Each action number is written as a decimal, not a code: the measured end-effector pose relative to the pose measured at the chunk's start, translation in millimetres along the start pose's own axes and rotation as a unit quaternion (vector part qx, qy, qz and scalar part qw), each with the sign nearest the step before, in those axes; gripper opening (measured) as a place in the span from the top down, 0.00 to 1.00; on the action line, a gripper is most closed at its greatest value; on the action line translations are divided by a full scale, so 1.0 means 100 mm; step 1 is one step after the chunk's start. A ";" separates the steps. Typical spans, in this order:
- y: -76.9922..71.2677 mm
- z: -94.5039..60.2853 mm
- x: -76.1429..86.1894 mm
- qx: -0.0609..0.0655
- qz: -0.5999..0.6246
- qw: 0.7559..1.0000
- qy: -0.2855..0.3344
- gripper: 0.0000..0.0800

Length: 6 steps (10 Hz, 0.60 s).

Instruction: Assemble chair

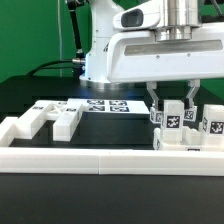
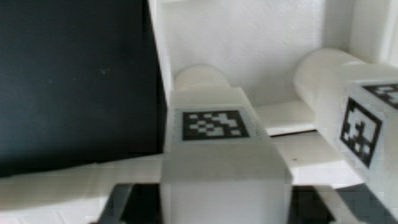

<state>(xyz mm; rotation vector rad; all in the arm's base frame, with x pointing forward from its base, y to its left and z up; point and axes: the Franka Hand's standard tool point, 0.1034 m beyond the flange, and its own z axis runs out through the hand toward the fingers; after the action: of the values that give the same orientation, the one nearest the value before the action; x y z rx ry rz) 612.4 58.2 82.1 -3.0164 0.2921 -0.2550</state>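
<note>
My gripper point(image 1: 172, 108) reaches straight down at the exterior view's right and is shut on a chunky white chair piece point(image 1: 172, 124) with a square tag, just behind the low white wall. In the wrist view this piece point(image 2: 217, 130) fills the middle, with my dark fingers point(image 2: 135, 203) against its sides. A second tagged chair piece point(image 1: 211, 124) stands close beside it, toward the exterior view's right, and also shows in the wrist view point(image 2: 361, 110). Whether the two pieces touch is unclear. More loose white chair parts point(image 1: 45, 118) lie at the exterior view's left.
The low white border wall point(image 1: 90, 160) runs across the front, close to the held piece. The marker board point(image 1: 105, 105) lies flat on the black table point(image 1: 25, 95) behind the parts. The robot's base point(image 1: 100, 55) stands at the back.
</note>
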 end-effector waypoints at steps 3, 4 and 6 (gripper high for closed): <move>0.01 0.00 0.00 0.000 0.095 0.996 0.000 0.64; 0.02 0.00 0.01 -0.002 0.151 0.988 0.001 0.64; 0.03 0.00 0.01 -0.002 0.240 0.971 0.002 0.64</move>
<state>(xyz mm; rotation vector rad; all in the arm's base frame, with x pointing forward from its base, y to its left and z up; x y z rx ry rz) 612.7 54.9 81.4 -2.8284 0.9991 -0.2142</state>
